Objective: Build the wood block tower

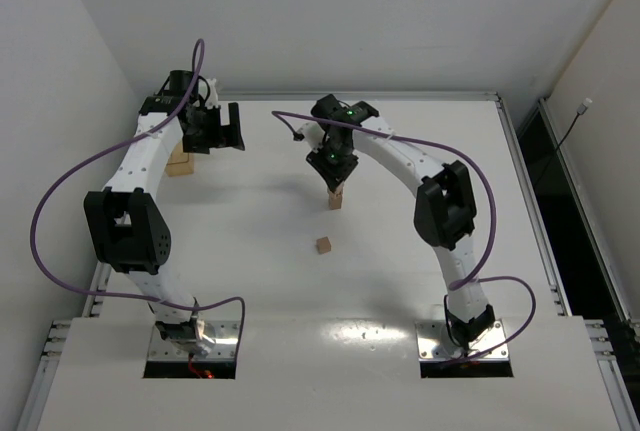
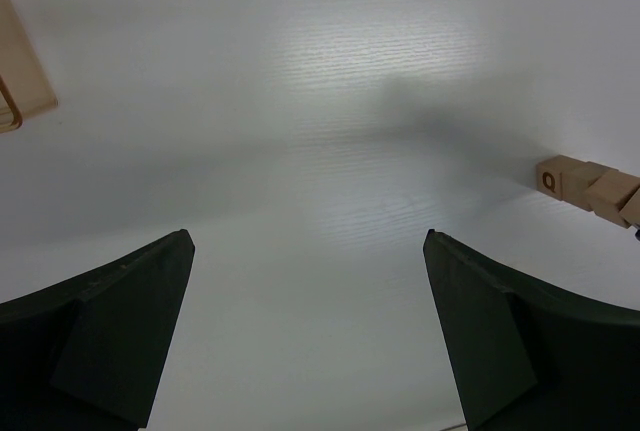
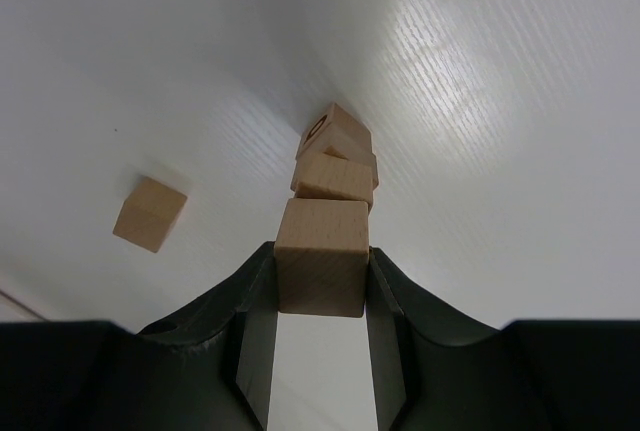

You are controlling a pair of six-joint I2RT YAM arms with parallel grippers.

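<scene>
The wood block tower (image 1: 335,198) is a short column of small tan cubes at mid-table. It also shows in the right wrist view (image 3: 335,177) and at the right edge of the left wrist view (image 2: 586,186). My right gripper (image 3: 320,263) is shut on one tan cube (image 3: 321,256) and holds it right over the tower's top; I cannot tell whether it touches. In the top view the right gripper (image 1: 335,169) stands directly above the column. My left gripper (image 2: 308,241) is open and empty over bare table, far left of the tower (image 1: 218,133).
A loose tan cube (image 1: 323,245) lies on the table in front of the tower, and shows in the right wrist view (image 3: 150,214). A tan wooden object sits under the left arm; its corner shows in the left wrist view (image 2: 22,86).
</scene>
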